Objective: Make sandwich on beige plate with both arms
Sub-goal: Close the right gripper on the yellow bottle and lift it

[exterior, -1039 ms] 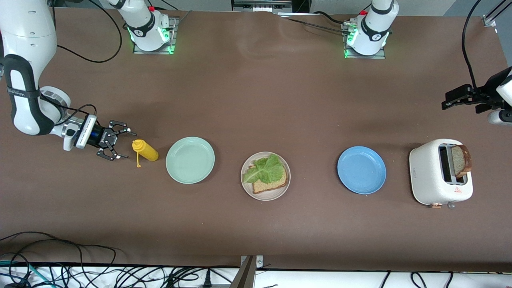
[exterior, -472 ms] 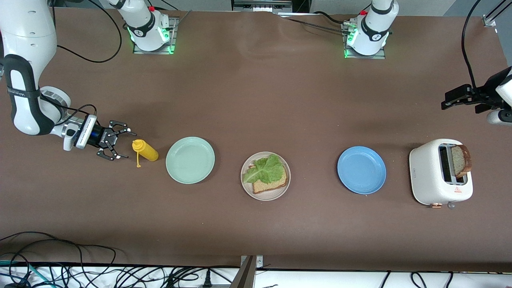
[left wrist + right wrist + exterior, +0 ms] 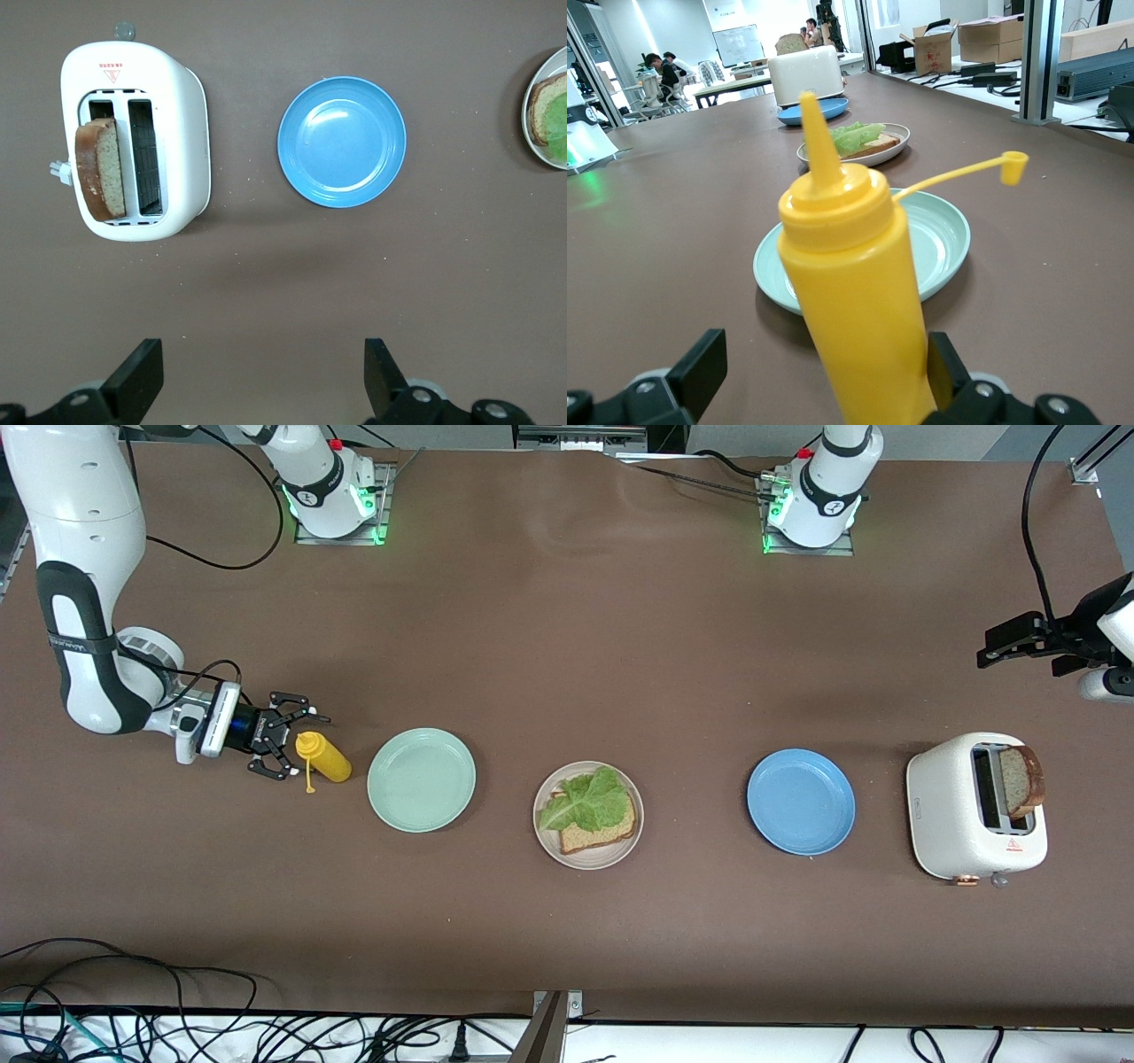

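Front view: the right gripper point(image 3: 288, 737) has slid in from a second ago and now stands with its jaws apart around the yellow mustard bottle point(image 3: 322, 756), near the right arm's end of the table, beside the mint-green plate point(image 3: 422, 779). The beige plate point(image 3: 588, 815) sits mid-table with one bread slice point(image 3: 602, 825) and lettuce point(image 3: 580, 792) on it; the top slice point(image 3: 1021, 779) waits in the toaster point(image 3: 976, 806). The left gripper point(image 3: 1019, 640) waits, open, near the table's edge at its own end.

Left wrist view: toaster point(image 3: 135, 142), blue plate point(image 3: 342, 142), fingers point(image 3: 137, 381) spread wide.

Right wrist view: the bottle point(image 3: 850, 292) fills the gap, so a squeeze looks next
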